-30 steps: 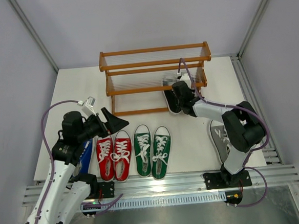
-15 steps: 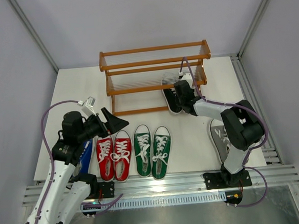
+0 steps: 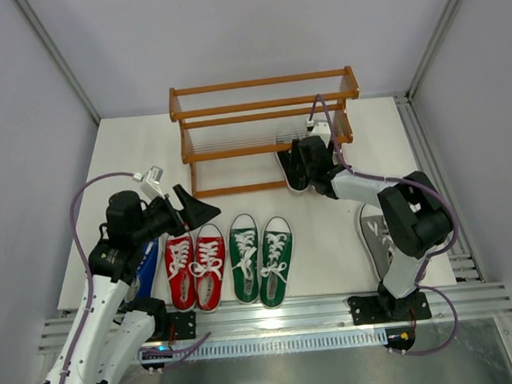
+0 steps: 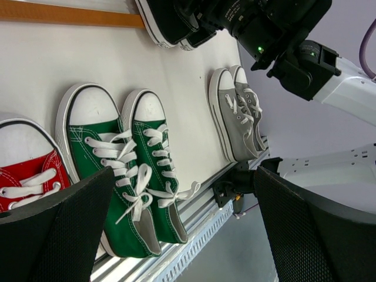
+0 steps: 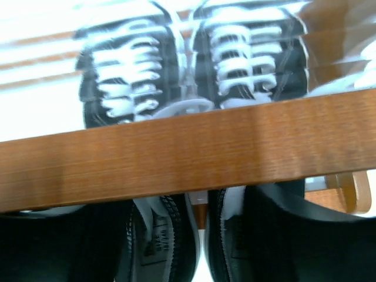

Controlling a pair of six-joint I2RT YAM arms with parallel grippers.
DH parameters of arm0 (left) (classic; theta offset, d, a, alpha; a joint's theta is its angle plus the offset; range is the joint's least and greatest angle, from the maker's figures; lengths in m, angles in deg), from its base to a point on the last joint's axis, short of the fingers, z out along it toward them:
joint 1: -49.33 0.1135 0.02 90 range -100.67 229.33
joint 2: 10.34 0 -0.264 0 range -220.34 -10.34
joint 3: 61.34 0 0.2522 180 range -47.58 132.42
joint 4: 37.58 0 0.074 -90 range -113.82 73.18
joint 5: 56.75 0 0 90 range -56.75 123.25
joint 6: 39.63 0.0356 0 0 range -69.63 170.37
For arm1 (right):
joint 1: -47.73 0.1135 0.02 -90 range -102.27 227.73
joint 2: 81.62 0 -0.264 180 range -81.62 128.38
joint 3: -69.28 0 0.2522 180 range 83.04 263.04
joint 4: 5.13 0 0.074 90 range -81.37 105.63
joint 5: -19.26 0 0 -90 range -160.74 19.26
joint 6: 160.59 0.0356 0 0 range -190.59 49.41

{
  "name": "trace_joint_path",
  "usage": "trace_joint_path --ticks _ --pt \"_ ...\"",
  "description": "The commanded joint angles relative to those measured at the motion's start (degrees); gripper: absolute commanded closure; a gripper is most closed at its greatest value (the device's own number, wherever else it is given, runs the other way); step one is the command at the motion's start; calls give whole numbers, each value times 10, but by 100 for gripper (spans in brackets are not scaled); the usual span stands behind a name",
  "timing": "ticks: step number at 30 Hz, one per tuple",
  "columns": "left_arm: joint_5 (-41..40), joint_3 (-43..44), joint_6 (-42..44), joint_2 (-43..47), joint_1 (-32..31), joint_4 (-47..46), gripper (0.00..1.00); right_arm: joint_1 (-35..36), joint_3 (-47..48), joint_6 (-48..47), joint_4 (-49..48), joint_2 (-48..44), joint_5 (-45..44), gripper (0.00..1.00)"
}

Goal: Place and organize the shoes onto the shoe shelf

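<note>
I read the left gripper (image 3: 197, 207) as wide open, held above the red pair (image 3: 196, 266). The right gripper (image 3: 311, 160) sits at the heels of the black pair (image 3: 291, 167); it is opening. The black toes reach under the wire slats of the shoe shelf (image 3: 263, 111). The green pair (image 3: 261, 257) and grey pair (image 3: 375, 236) lie on the surface (image 3: 329, 231).

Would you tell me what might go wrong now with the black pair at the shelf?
The black shoes sit only partly in the shoe shelf, heels jutting out in front; they might slide out. The right gripper is close to a wooden rail and could snag it when retreating.
</note>
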Motion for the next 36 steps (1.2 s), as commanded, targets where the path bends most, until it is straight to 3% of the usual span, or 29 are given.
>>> trace_joint_path --ticks 1,5,8,10,14,23,28,32,36 --pt "-3 3 8 4 -1 3 0 -2 -2 9 -81 -29 3 24" --pt "-5 9 8 -1 -2 3 0 0 -19 6 -87 -64 2 5" --pt "-8 15 12 -2 -2 10 0 1 -33 8 -78 -94 -12 0" --pt "-19 26 18 -2 -2 17 0 3 -39 19 -57 -116 -25 0" --pt "-61 58 36 1 -2 56 0 12 -16 76 109 -142 -77 0" --pt "-247 103 22 39 -1 94 0 56 -131 133 243 -319 -65 0" --pt "-295 88 14 65 -2 71 0 171 -142 150 303 -368 -40 0" --pt "-281 83 21 56 -2 76 0 226 -151 204 294 -368 48 0" --pt "-263 70 29 54 -1 83 0 306 -114 262 308 -335 32 0"
